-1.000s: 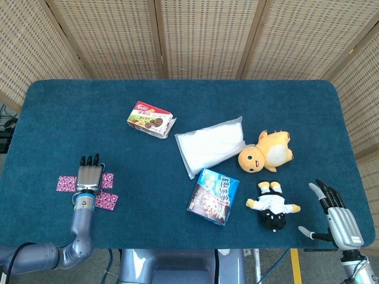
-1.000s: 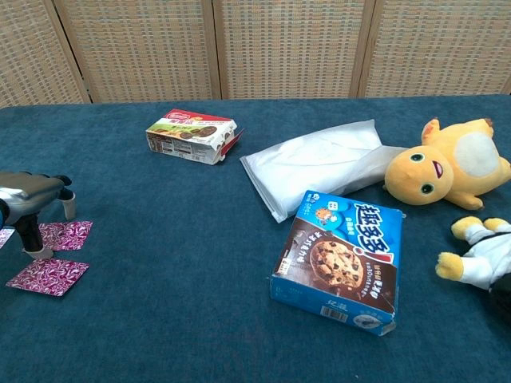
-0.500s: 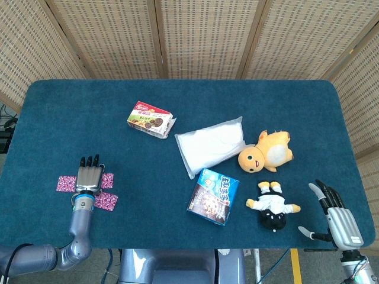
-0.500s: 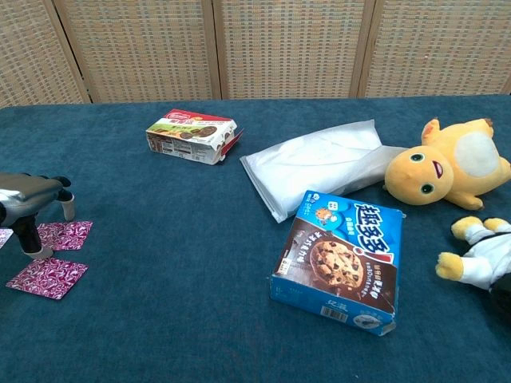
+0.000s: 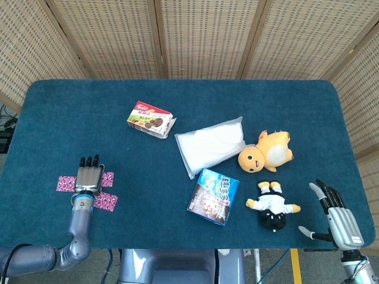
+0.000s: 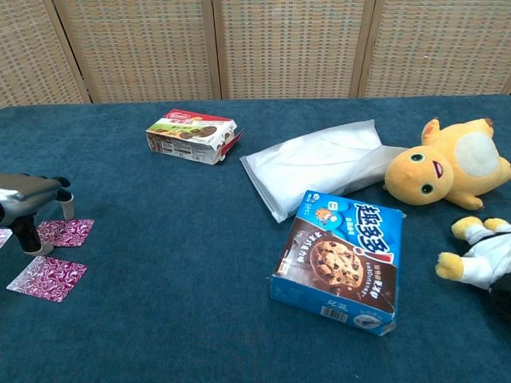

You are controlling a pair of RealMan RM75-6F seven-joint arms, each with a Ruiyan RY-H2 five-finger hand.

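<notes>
The robot's left hand (image 5: 87, 177) hovers palm-down over a cluster of small magenta foil packets (image 5: 105, 201) at the eight o'clock corner of the blue table (image 5: 71, 118), fingers spread and pointing toward twelve o'clock, holding nothing. In the chest view the left hand (image 6: 28, 203) stands on its fingertips (image 6: 69, 209), with one fingertip touching a packet (image 6: 64, 232) and another packet (image 6: 47, 278) lying just beside it at six o'clock. A third packet (image 5: 65, 183) shows at nine o'clock of the hand in the head view.

The right hand (image 5: 336, 216) hovers at the table's four o'clock corner, fingers apart and holding nothing, out of the chest camera's sight. Nearest it, at nine o'clock, lies a small doll in black and white (image 5: 272, 207), with a yellow plush toy (image 5: 266, 151) just beyond at eleven o'clock.

At the table's centre a white pillow pack (image 5: 212, 144) lies slantwise, its right end near the yellow plush. Just below it, at six o'clock, sits a blue box of chocolate-chip cookies (image 5: 213, 196). A red-and-green biscuit box (image 5: 151, 119) lies at ten o'clock of the pillow pack, well apart from the left hand.
</notes>
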